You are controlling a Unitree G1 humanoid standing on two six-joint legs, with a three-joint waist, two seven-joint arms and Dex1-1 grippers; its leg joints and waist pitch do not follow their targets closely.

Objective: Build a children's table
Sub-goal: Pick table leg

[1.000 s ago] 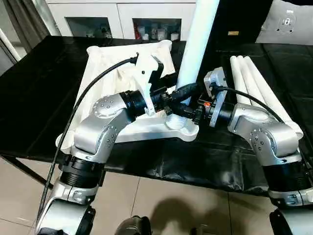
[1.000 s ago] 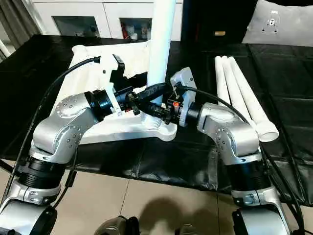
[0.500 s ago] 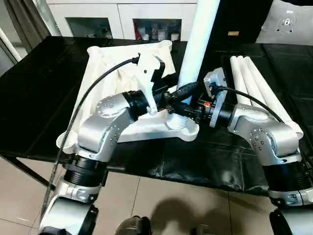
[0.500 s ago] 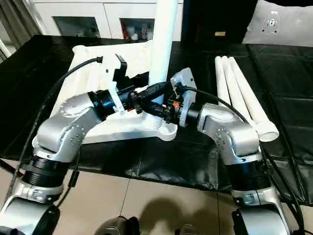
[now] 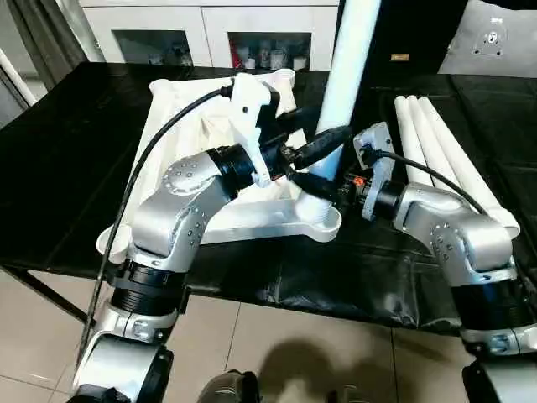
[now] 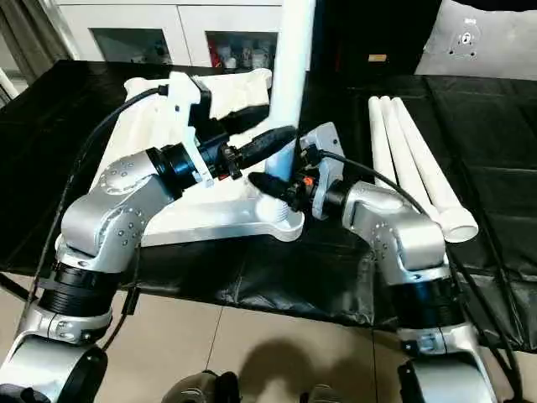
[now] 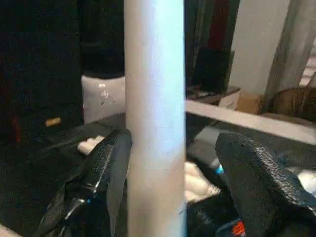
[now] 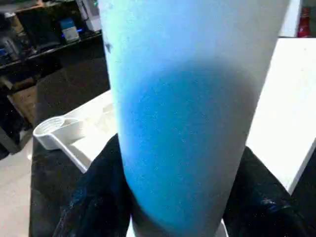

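The black-covered work table [image 5: 75,159] carries the upside-down white table top [image 5: 180,126], lying flat under and beyond the left gripper [image 5: 323,147]. Three loose white legs [image 5: 440,147] lie side by side beyond the right gripper [image 6: 273,185].

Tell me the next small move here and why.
Probably move the left gripper away from the upright leg, leaving it to the right gripper, which clasps it just above the corner socket. In the left wrist view one finger stands apart from the leg. Three legs wait on the black table.
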